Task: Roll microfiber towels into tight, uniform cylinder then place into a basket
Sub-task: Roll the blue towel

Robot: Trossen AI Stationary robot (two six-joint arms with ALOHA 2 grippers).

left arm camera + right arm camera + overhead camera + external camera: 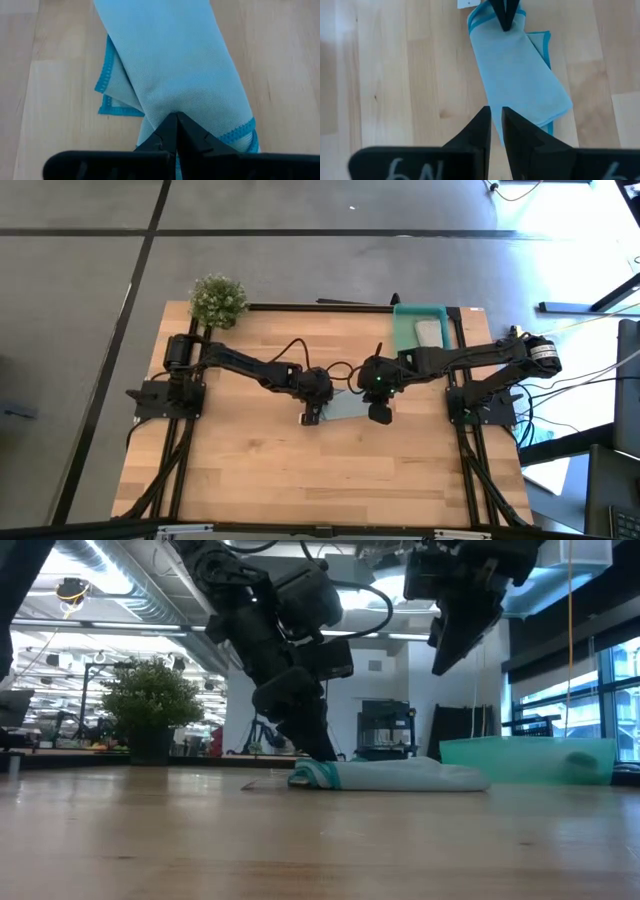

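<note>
A light blue microfiber towel (pixel 345 406) lies at mid-table as a long, folded strip, flat on the wood. My left gripper (pixel 175 117) is shut, with its tips down on the strip's left end (pixel 322 755). My right gripper (pixel 496 112) hangs in the air above the strip's right end (pixel 445 655). It has only a narrow gap between its fingers and nothing in it. A pale grey-beige towel (pixel 429 332) lies inside the teal basket (pixel 400 330) at the far right. My left gripper presses its shut fingertips (pixel 176 125) down on the top of the blue strip, close to its left end with the stitched edge (pixel 240 131). The fingers slant down from the table's left side, along the strip. The towel lies on the table under them.
A small bushy plant (pixel 218 298) stands at the table's far left corner. The teal basket (pixel 530 755) sits behind the towel at the far right. Bare wood stretches from the towel to the table's near edge.
</note>
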